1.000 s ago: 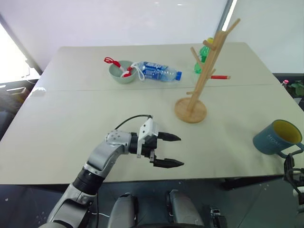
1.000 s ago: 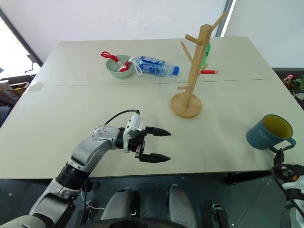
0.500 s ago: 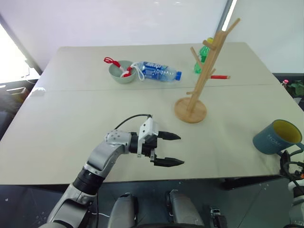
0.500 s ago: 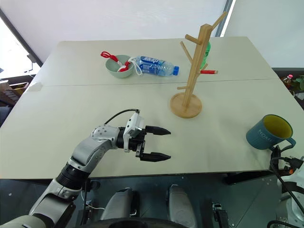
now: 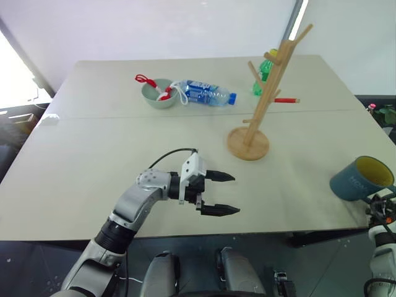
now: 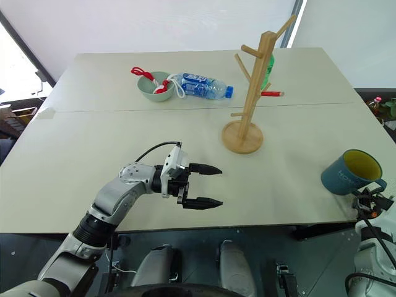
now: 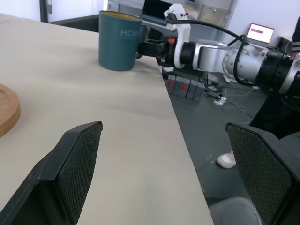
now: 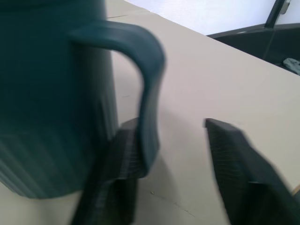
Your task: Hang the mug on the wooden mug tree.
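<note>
Now the right gripper [image 8: 168, 125] straddles the handle [image 8: 150, 93], fingers closing, one threaded through the loop, so that closing further would pinch it. The mug [image 6: 349, 171] stands upright at the table's [image 6: 93, 136] near right corner, well apart from the wooden mug tree [image 6: 250, 93]. The left gripper [image 6: 207, 185] hovers spread by the near edge. Since a second ago, the right gripper has edged in; the mug is unmoved.

A broad pale beige table [image 6: 93, 154] fills most of the room, with a thin seam running across it from nine to three o'clock. Behind it, at twelve, hangs a bright white wall or screen [image 6: 173, 25] with a dark slanted post [image 6: 298, 21] at one o'clock. The floor [image 7: 206, 122] below is dark grey, strewn with cables, and a lit laptop screen [image 7: 261, 33] glows beyond.
</note>
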